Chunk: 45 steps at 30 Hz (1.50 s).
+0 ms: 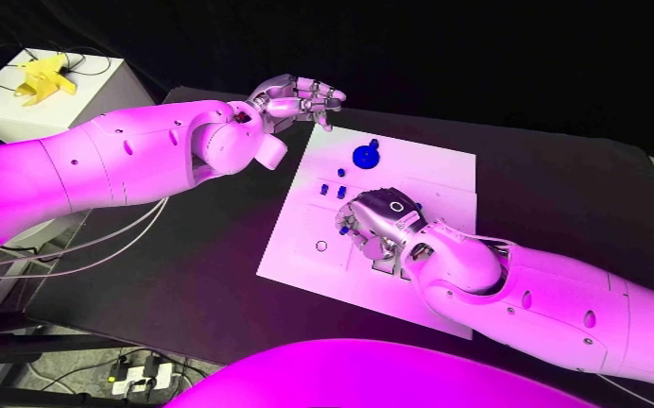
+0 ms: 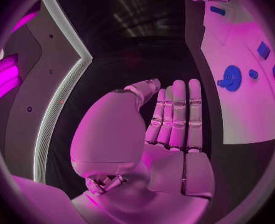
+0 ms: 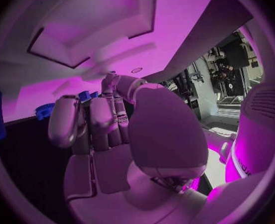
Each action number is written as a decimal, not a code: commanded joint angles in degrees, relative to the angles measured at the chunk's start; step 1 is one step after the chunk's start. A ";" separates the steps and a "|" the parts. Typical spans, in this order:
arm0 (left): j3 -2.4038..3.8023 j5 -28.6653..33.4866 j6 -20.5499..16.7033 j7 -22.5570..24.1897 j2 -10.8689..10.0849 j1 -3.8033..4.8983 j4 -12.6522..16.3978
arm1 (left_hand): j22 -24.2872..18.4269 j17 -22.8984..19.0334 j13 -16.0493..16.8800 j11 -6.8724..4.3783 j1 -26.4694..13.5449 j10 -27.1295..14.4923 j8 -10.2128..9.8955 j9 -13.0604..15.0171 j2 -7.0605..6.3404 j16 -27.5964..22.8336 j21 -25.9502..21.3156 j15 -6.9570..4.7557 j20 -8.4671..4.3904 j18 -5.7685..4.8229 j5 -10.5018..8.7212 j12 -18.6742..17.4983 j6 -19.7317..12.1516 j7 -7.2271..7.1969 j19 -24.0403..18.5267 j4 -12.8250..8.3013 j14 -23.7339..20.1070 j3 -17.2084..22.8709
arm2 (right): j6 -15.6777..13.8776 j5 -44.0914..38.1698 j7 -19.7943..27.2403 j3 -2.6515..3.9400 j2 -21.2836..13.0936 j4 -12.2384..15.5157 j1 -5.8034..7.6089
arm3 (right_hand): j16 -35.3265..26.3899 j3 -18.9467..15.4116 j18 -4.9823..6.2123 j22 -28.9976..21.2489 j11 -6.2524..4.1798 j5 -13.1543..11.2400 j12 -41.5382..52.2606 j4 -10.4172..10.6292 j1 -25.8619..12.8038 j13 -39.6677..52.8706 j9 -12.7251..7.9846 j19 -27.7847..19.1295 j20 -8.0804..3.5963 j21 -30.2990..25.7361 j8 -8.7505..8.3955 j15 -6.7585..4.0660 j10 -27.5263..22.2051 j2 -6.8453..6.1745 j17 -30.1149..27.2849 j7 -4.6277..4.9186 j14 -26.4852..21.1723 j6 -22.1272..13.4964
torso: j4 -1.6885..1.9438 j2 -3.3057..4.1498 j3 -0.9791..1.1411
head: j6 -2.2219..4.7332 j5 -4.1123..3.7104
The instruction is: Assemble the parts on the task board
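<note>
Hands first, from the head view: the left hand (image 1: 302, 99) hovers off the far left corner of the white board (image 1: 437, 177), fingers loosely apart and nothing in them. The right hand (image 1: 382, 224) is low over the middle of the board, palm down, fingers curled toward the surface; whether they have a part I cannot tell from here. A round blue part (image 1: 366, 155) sits near the board's far edge, and small blue parts (image 1: 333, 188) lie just beside the right hand.

Left wrist view: the left hand (image 2: 175, 129) is flat and straight-fingered, empty, with the round blue part (image 2: 231, 77) on the board off to one side, well apart from it.

Right wrist view: the right hand (image 3: 106, 129) has its fingers bent, close to small blue parts (image 3: 84, 95) and a toothed blue part (image 3: 45, 109); its grasp is hidden.

To my eye, it should go on opening to let go of any piece it holds, keeping clear of its neighbours
</note>
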 commanded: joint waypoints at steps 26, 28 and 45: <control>0.02 0.12 0.73 -0.06 -0.03 0.01 0.10 | -0.28 -0.09 -0.20 0.20 0.71 0.20 -0.32 -0.11 -0.08 -0.42 -0.46 0.11 -0.02 0.80 0.16 -0.15 -0.32 0.23 0.71 0.18 0.10 -0.45 | 2.10 -0.46 2.97 -0.23 -0.49 -0.48 -0.16 | -10.88 -0.44 2.86 4.76 3.64 -0.70 -0.09 -1.86 0.08 -2.76 -1.97 -10.31 2.49 -21.16 -5.37 3.11 -14.05 -2.49 -14.61 1.53 -11.89 -8.65 | 0.04 0.07 0.01 | 0.01 -0.25; 0.02 0.12 0.74 -0.08 -0.05 0.00 0.10 | -0.28 -0.09 -0.20 0.20 0.71 0.20 -0.32 -0.11 -0.08 -0.42 -0.46 0.11 -0.02 0.80 0.16 -0.15 -0.32 0.23 0.71 0.18 0.10 -0.45 | 1.21 -0.47 2.83 -0.23 -0.60 -0.43 -0.16 | -10.78 -0.47 2.88 4.78 3.63 -0.56 0.08 -1.91 0.16 -2.75 -1.99 -10.32 2.50 -21.10 -5.41 3.10 -14.09 -2.46 -14.65 1.68 -11.92 -8.68 | 0.03 0.09 0.03 | 0.01 -0.26; 0.00 0.12 0.83 -0.07 -0.30 -0.23 0.02 | -0.32 -0.09 -0.22 0.21 0.70 0.20 -0.33 -0.12 -0.08 -0.43 -0.52 0.12 -0.01 0.80 0.13 -0.16 -0.32 0.24 0.74 0.25 0.11 -0.50 | -8.38 4.31 2.59 0.16 -4.89 4.23 0.65 | -9.85 -1.21 2.99 4.68 3.69 1.05 2.30 -1.85 -0.18 -2.73 -2.57 -10.54 2.67 -20.58 -6.68 3.16 -15.08 -2.76 -15.59 2.78 -12.10 -10.27 | -0.20 -0.17 0.11 | 0.01 -0.92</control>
